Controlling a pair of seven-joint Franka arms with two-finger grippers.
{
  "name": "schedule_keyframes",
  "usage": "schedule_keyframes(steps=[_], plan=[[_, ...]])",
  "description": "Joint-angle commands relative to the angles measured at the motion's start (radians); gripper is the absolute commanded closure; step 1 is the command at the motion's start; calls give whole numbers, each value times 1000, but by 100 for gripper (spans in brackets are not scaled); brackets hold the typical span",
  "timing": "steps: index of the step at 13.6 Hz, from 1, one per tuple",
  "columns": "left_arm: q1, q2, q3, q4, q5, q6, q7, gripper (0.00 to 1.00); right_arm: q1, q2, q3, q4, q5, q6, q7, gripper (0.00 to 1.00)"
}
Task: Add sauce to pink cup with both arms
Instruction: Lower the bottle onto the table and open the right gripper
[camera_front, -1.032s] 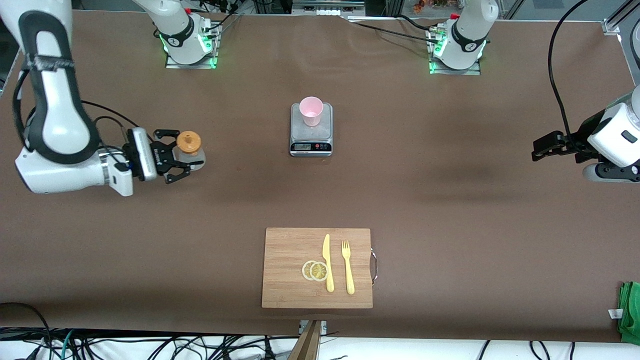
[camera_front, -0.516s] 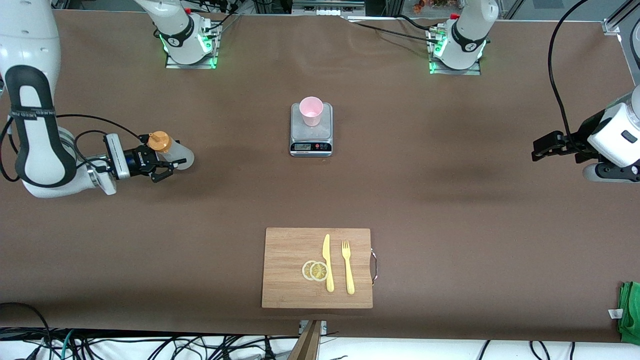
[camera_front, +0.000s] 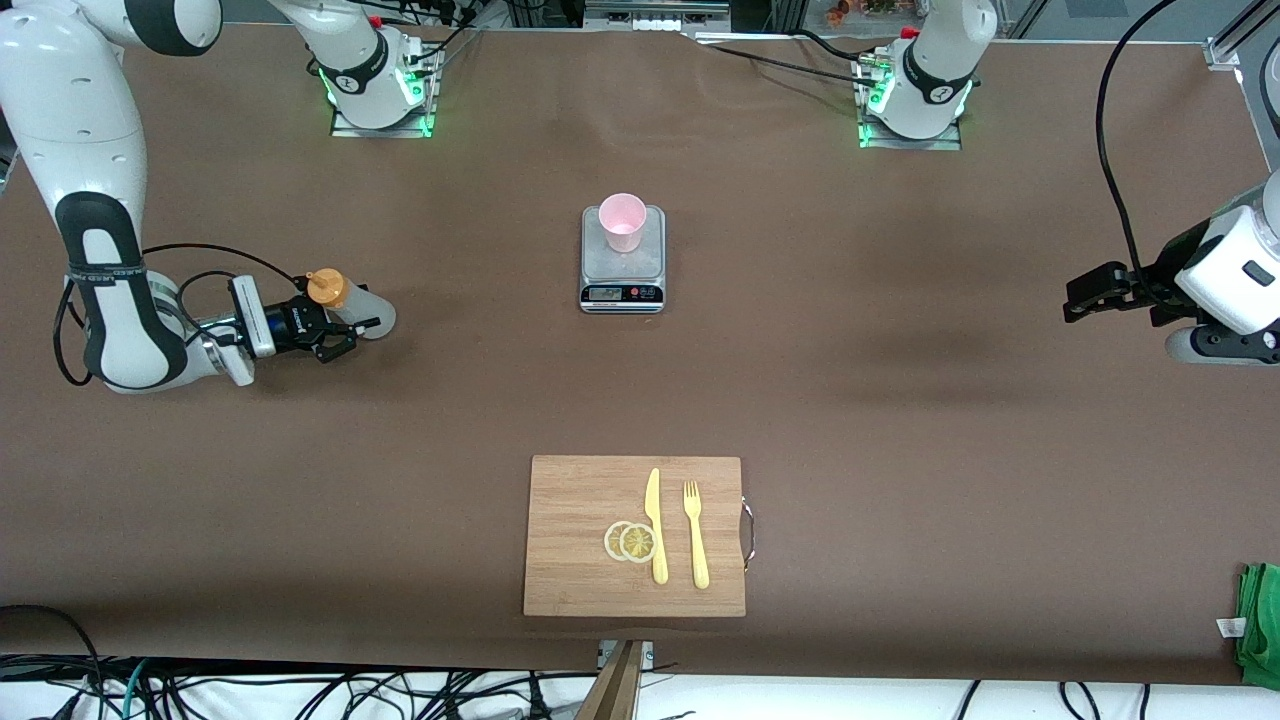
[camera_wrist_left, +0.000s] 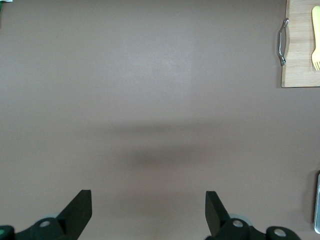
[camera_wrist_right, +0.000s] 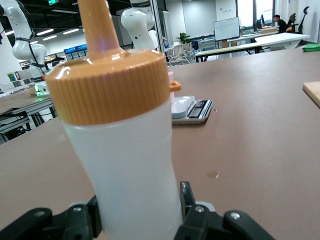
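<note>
From the front cam I see the whole brown table (camera_front: 900, 420); the wrist cams give me much less. My right wrist cam is nearly filled by the sauce bottle (camera_wrist_right: 125, 150), whitish w/ an orange cap, and past it I can make out the grey scale (camera_wrist_right: 192, 109), but the pink cup is mostly hidden by the cap. My left wrist cam shows bare tabletop plus one corner of the cutting board (camera_wrist_left: 302, 45) w/ its metal handle and the fork's tines. The right gripper (camera_front: 340, 335) is clamped on the sauce bottle (camera_front: 350, 305) low on its body, at the right arm's end of the table; the bottle leans, cap toward the arm. I can't tell if its base touches the table. The left gripper (camera_front: 1085, 295) has its fingers (camera_wrist_left: 77, 210) spread wide w/ nothing between them, waiting over the left arm's end. The pink cup (camera_front: 621, 222) stands upright on the scale (camera_front: 622, 262) mid-table, well apart from the bottle. Count: 1 bottle, 1 cup, 1 scale, 1 board (camera_front: 580, 500), 1 yellow knife (camera_front: 655, 525), 1 yellow fork (camera_front: 695, 535), 2 overlapping lemon slices (camera_front: 630, 541), 2 arms.
</note>
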Motion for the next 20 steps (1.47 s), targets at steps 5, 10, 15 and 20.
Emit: schedule_keyframes(steps=[5,10,15,20], plan=[[-2,3,1,13,4,-5,19,0,29,17,-36,-3,15,87,31,42],[-2,3,1,13,3,-5,19,0,32,37,-43,-3,21,101,55,21],[-2,4,1,13,3,-5,19,0,49,28,-84,11,4,98,100,0],[-2,7,1,13,1,-5,17,0,60,-18,-150,18,-107,92,154,0]])
